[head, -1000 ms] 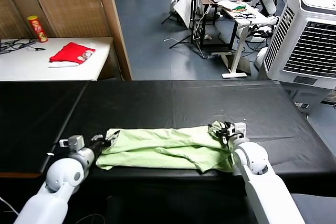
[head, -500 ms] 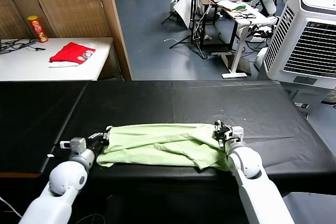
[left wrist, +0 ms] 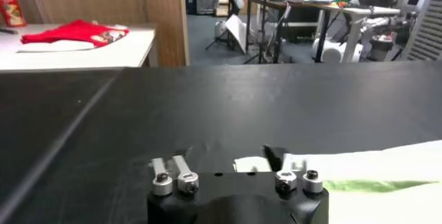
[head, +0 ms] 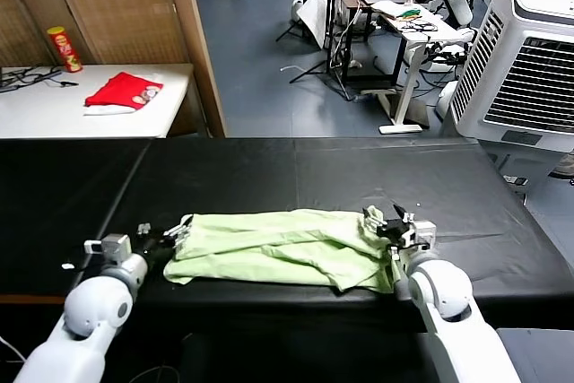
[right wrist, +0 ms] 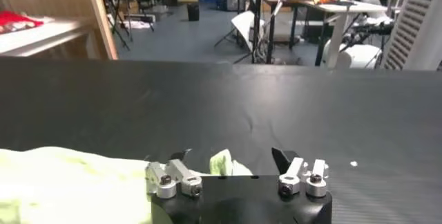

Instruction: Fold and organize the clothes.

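Two grippers, fingers apart, flank the folded T-shirt [head: 282, 248].

Left gripper [head: 161, 238] sits at its 9 o'clock end, right gripper [head: 387, 221] at 3 o'clock; black table [head: 296, 172] lies bare toward 12 o'clock, aisle beyond.

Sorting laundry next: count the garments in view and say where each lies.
2. The light-green T-shirt lies on the black table between both arms; a red garment lies on the far white table.
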You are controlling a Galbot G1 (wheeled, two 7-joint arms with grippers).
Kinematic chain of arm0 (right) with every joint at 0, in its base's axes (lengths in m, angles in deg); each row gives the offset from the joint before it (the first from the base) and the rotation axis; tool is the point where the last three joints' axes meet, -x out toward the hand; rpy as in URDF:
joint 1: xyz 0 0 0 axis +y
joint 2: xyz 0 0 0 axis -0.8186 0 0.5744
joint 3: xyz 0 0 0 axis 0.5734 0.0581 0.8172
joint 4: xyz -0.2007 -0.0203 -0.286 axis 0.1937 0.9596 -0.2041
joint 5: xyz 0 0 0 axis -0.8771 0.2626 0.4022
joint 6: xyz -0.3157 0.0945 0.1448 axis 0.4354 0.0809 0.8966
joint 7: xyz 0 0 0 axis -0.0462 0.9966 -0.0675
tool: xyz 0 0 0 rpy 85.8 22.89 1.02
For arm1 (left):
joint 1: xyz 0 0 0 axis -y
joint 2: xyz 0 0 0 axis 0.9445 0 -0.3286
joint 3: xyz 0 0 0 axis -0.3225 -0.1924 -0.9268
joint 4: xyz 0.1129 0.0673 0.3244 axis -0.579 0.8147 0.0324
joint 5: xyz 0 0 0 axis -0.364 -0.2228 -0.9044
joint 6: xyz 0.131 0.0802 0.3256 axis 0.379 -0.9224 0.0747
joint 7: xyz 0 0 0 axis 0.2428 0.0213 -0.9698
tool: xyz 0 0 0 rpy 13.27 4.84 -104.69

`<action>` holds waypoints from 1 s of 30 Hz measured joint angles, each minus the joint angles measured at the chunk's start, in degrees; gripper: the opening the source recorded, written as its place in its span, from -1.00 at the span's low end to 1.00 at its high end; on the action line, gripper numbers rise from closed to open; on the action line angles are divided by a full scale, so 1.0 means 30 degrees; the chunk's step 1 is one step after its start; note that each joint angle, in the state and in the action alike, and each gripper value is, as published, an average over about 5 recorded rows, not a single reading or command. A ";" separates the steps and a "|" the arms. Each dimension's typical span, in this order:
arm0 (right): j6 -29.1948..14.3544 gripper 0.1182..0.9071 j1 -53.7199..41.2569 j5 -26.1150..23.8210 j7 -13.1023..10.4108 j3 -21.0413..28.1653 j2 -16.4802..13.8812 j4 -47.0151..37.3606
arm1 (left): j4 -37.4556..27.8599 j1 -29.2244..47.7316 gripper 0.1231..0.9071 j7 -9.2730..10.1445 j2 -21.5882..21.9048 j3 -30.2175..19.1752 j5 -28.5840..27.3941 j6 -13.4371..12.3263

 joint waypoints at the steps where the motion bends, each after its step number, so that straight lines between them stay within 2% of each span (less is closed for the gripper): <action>1: -0.0003 0.72 0.0279 -0.0001 0.0036 -0.0093 0.0015 0.0332 | 0.0235 -0.0263 0.71 -0.0044 -0.0092 0.0098 0.0088 0.0001; 13: -0.0035 0.72 0.2059 -0.0040 0.0134 -0.0643 0.0084 0.2539 | 0.1044 -0.2888 0.72 -0.0674 -0.1350 0.0036 -0.1751 -0.0253; 15: -0.0051 0.72 0.2112 -0.0089 0.0128 -0.0641 0.0089 0.2657 | 0.1058 -0.3076 0.67 -0.0664 -0.1525 0.0011 -0.2033 -0.0342; 18: -0.0094 0.72 0.2149 -0.0249 0.0115 -0.0600 0.0151 0.2740 | 0.1093 -0.3199 0.33 -0.0606 -0.1755 -0.0044 -0.2359 -0.0426; 23: -0.0195 0.72 0.2183 -0.0496 0.0110 -0.0541 0.0291 0.2746 | 0.1213 -0.3204 -0.42 -0.0588 -0.2044 -0.0313 -0.2991 -0.0533; 26: -0.0214 0.72 0.2183 -0.0520 0.0102 -0.0577 0.0335 0.2749 | 0.1236 -0.3148 -0.79 -0.0581 -0.2061 -0.0394 -0.3729 -0.0693; 27: -0.0217 0.72 0.2181 -0.0520 0.0099 -0.0609 0.0342 0.2754 | 0.1243 -0.3145 -0.86 -0.0576 -0.2012 -0.0378 -0.4090 -0.0750; 30: -0.0227 0.72 0.2188 -0.0499 0.0091 -0.0767 0.0346 0.2780 | 0.1258 -0.3225 -0.90 -0.0595 -0.1700 -0.0138 -0.5521 -0.0982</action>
